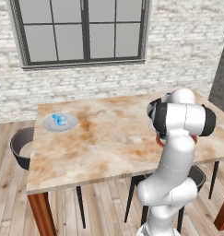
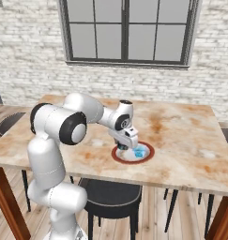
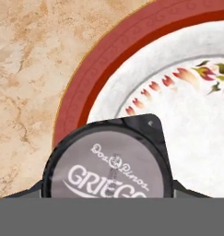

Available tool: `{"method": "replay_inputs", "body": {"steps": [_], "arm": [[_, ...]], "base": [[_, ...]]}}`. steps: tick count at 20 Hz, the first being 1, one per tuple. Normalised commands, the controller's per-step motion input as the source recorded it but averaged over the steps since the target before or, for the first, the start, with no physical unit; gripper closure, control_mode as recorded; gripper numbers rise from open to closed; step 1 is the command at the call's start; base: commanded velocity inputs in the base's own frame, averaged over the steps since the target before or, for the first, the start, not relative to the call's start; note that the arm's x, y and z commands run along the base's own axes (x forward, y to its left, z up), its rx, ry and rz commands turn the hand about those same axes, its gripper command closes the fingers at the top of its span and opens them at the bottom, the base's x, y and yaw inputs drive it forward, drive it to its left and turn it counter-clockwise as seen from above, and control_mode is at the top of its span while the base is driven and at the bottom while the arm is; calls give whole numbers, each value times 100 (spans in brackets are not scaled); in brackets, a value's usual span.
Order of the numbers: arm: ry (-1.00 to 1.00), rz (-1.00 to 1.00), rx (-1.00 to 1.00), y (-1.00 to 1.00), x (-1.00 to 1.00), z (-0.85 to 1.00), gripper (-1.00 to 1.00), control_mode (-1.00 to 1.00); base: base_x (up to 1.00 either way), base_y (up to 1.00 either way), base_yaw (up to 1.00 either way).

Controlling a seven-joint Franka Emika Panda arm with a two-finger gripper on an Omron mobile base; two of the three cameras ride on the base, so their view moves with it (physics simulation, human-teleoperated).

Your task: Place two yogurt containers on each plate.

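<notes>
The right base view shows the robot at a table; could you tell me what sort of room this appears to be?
Probably a dining area: a marble-topped table set with a red-rimmed plate, dark chairs tucked under it, and a brick wall with a window.

Table (image 1: 109,138): rectangular, with a mottled beige-and-rust marble top and reddish-brown wooden legs, standing on a light wood plank floor (image 1: 7,184). Dark round-seated chair (image 1: 21,147) at the table's left end; a black chair (image 2: 110,201) on thin dark legs is tucked under the near edge. Rear wall (image 2: 31,56) is whitewashed brick. Dark-framed, multi-pane window (image 1: 83,32) set in it above the table, with a grey sill beneath.
</notes>
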Motion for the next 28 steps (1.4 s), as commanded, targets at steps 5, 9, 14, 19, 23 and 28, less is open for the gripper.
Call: {"method": "replay_inputs", "body": {"steps": [5,9,14,19,23,28], "arm": [[0,0,4,-9,-27,12,100,-100],[0,0,0,-17,-42,1,100,-100],[0,0,0,-10,-6,-13,100,-100],[0,0,0,0,0,0,-100,-100],[0,0,0,0,0,0,-100,-100],[0,0,0,0,2,0,-100,-100]], "base": [[0,0,0],[0,0,0],[0,0,0],[0,0,0],[0,0,0],[0,0,0]]}}
